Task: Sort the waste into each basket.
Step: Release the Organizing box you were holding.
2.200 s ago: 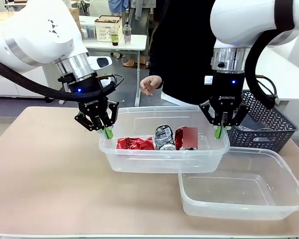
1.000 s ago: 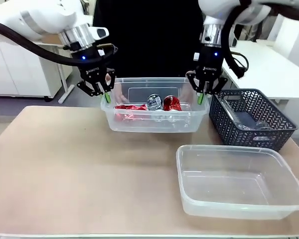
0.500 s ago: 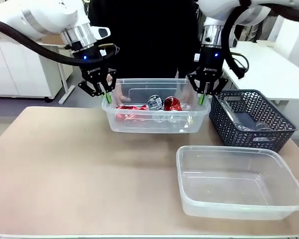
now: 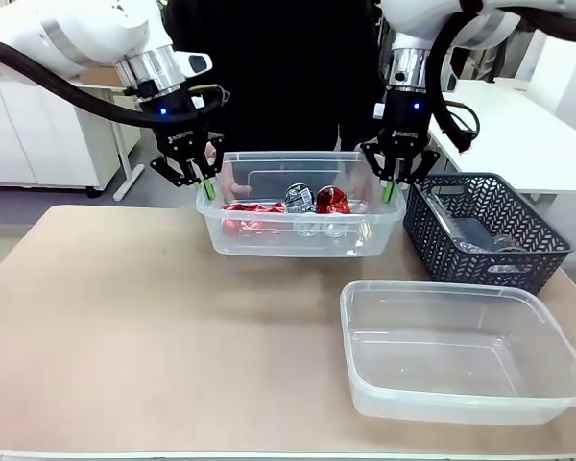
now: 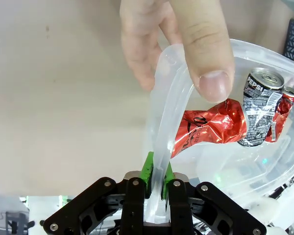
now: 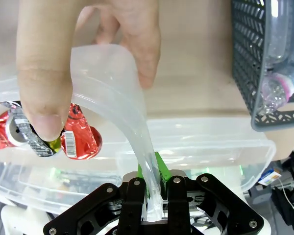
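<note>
At tub (image 4: 288, 238) rim, left end effector (image 4: 204, 185), right end effector (image 4: 391, 184) clamped; cans (image 4: 312, 200) half-hidden.

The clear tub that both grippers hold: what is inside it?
The clear tub holds a flattened red can, a silver-and-black can and a second red can, all crushed. Anything under them is hidden.

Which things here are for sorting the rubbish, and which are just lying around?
For the job:
- far clear tub, pinched at its ends by the left gripper and right gripper
- crushed cans inside it
- empty clear tub
- clear bottles in the basket
- dark lattice basket itself

Just lying about:
- white table behind the basket
</note>
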`<state>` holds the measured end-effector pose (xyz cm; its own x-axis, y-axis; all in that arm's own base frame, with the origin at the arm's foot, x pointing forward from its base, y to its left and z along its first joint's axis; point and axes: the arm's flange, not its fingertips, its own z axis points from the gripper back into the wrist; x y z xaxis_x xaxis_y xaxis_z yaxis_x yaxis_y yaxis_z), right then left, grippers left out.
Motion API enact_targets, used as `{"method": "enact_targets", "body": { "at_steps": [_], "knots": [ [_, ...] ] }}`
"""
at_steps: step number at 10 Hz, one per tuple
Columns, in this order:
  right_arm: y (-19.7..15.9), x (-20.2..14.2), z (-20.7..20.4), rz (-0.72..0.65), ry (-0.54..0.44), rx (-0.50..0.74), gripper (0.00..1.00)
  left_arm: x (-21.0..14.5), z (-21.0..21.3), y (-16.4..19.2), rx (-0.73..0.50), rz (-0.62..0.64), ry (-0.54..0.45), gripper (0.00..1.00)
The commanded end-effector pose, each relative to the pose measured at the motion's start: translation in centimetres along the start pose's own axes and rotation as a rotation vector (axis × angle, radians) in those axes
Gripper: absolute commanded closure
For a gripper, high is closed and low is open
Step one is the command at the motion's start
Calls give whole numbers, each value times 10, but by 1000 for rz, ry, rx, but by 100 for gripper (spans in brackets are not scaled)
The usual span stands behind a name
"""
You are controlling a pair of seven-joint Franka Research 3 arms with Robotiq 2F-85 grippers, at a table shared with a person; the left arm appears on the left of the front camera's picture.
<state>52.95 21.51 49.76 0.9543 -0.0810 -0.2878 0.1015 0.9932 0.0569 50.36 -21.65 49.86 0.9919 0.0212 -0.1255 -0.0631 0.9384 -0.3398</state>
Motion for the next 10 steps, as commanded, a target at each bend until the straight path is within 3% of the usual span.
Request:
{"method": "enact_targets", "body": {
  "at_steps": [1, 2, 3, 4, 5, 7, 8, 9, 10],
  "knots": [
    [1, -4, 1, -2, -2, 5, 94, -3, 2, 2, -3, 6, -16, 93],
    [0, 0, 0, 0, 0, 0, 94, 0, 0, 0, 0, 0, 0, 77],
    [-1, -9, 7, 36, -54, 13, 39, -4, 6, -3, -2, -17, -14, 36],
    [-5, -21, 14, 49, -82, 39, 37, -12, 14, -5, 0, -16, -60, 20],
    [-14, -39, 23, 51, -124, 64, 0, -21, 25, -3, 7, -2, -113, 0],
    [-35, -69, 40, 15, -242, 114, 0, -44, 49, 0, -15, -16, -214, 0],
    [-41, -78, 44, 20, -292, 137, 12, -52, 55, 1, -28, -28, -250, 2],
    [-44, -80, 42, 29, -345, 175, 3, -55, 55, 4, -47, -36, -271, 0],
    [-47, -78, 37, 96, -411, 234, 0, -55, 52, 10, -83, -52, -313, 0]
  ]
}}
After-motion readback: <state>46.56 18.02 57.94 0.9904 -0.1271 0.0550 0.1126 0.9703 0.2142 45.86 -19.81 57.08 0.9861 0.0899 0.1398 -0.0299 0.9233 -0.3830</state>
